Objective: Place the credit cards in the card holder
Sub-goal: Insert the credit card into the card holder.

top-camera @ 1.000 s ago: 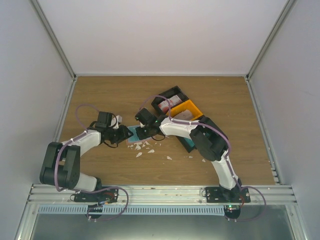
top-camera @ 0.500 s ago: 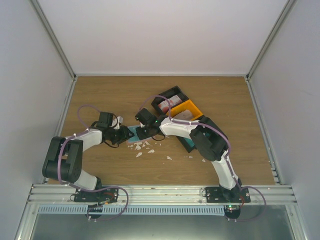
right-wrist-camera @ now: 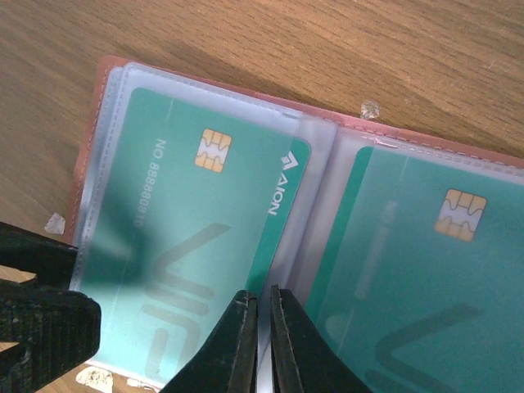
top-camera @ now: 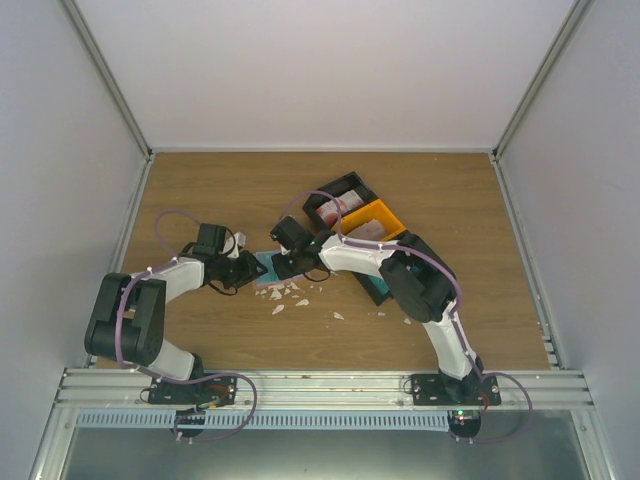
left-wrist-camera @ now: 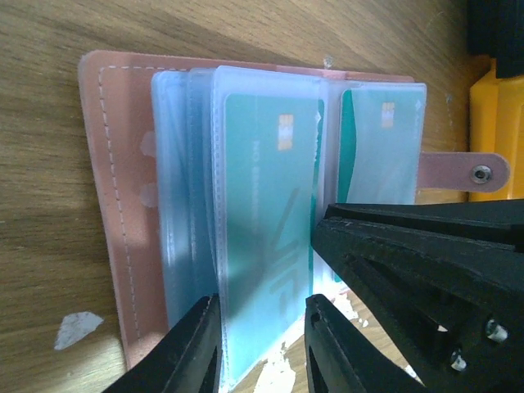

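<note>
card holder [left-wrist-camera: 102,205] open on worktop [right-wrist-camera: 327,49], teal card [right-wrist-camera: 188,237] seated in clear sleeve [left-wrist-camera: 223,164]. left claw [left-wrist-camera: 262,315] apart, straddling sleeve; right claw [right-wrist-camera: 264,307] pinched on the card's edge. card thin, stiff, likely slick: hold by edge.

card holder [left-wrist-camera: 102,164] salmon-pink, paler stitched line along the edge, pockets clear light blue | credit cards [right-wrist-camera: 188,237] teal, gold chip, white lettering, darker teal line pattern | counter [top-camera: 200,190] brown wood grain | scraps [left-wrist-camera: 78,327] white | bins [top-camera: 340,181] two black, one orange | arms [top-camera: 355,252] white and black, purple cables | jaws black
</note>
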